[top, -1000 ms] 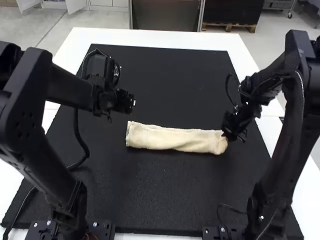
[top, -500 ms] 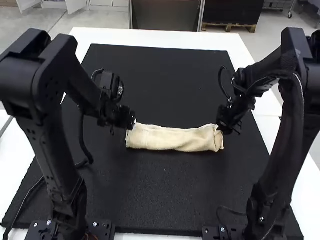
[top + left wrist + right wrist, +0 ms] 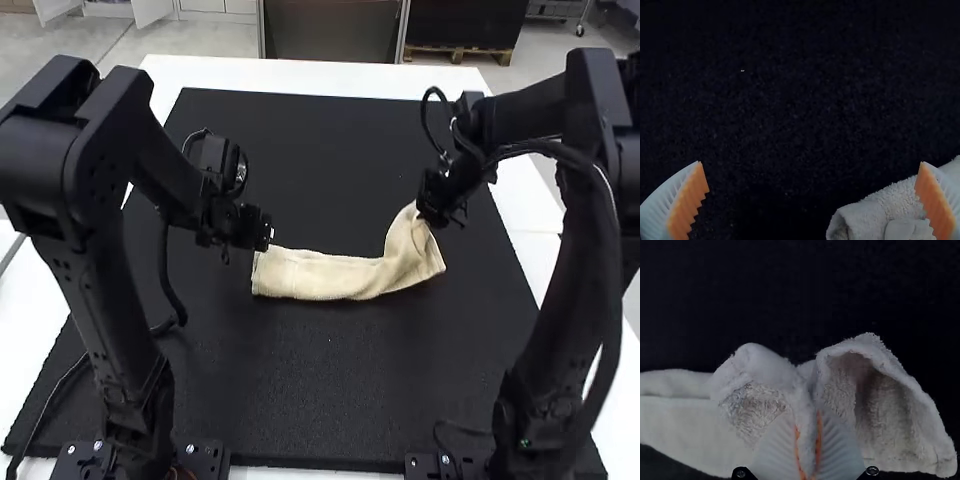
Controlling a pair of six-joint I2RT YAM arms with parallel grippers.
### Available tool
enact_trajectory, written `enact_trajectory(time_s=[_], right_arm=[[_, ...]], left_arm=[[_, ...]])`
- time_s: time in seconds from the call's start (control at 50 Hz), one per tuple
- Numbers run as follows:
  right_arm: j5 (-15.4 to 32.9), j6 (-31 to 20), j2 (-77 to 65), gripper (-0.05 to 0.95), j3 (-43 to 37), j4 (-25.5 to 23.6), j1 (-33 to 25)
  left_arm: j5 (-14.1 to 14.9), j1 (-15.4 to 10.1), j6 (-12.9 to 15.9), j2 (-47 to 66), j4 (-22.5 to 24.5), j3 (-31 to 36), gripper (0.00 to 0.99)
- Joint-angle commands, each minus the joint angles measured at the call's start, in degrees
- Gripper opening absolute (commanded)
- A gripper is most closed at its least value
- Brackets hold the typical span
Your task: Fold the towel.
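Observation:
The cream towel (image 3: 325, 275) lies as a long narrow folded strip, its right part pulled up and bent away from the arms. At that raised part is my right gripper (image 3: 430, 215); in the right wrist view the same gripper (image 3: 808, 445) is shut on a pinched fold of the towel (image 3: 685, 425), which gapes open on one side. My left gripper (image 3: 268, 232) is just beyond the strip's left end. The left wrist view has this gripper (image 3: 811, 200) open wide, with one finger over the edge of the towel (image 3: 865, 215) and bare mat between the fingers.
A black mat (image 3: 330, 380) covers most of the white table (image 3: 290, 72). Cables hang in loops beside both arms. The left arm reaches over the mat's left side and the right arm over its right side.
My right gripper has moved away from the arm bases and leftward, dragging the towel's right end up into a bend. My left gripper came down to the towel's left end, then stayed nearly still.

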Motion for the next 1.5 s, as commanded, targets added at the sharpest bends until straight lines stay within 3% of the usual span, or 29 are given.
enact_trajectory(time_s=[0.0, 0.2, 0.32, 0.42, 0.66, 1.14, 1.48], right_arm=[[-1.78, -0.46, -2.28, -0.02, 1.59, -0.2, 2.27], [-4.6, -0.55, -3.51, -0.02, 1.24, -1.95, 4.82], [-8.81, 0.16, -3.95, -0.02, 1.24, -2.92, 6.31], [-8.9, 0.33, -3.86, -0.02, 1.41, -2.92, 8.24], [-13.21, 1.48, -2.72, -0.02, 5.72, -2.57, 13.25], [-14.53, 1.48, 1.85, -0.02, 7.92, -0.2, 25.21], [-15.67, 1.48, 7.22, -0.02, 15.65, -0.55, 29.86]], left_arm=[[0.81, 0.56, -0.53, -1.15, 0.68, 1.32, 0.969], [0.81, 0.56, -0.53, -1.15, 1.03, 1.32, 0.969], [0.9, 0.56, -0.53, -1.15, 1.12, 1.32, 0.969], [0.9, 0.56, -0.97, -1.15, 1.12, 1.32, 0.969], [1.34, 0.56, -1.68, -1.15, 1.56, 1.32, 0.969], [1.6, 0.56, -1.94, -1.86, 2.0, 1.32, 0.969], [1.78, 1.43, -3.52, -1.77, 3.32, 1.32, 0.969]])
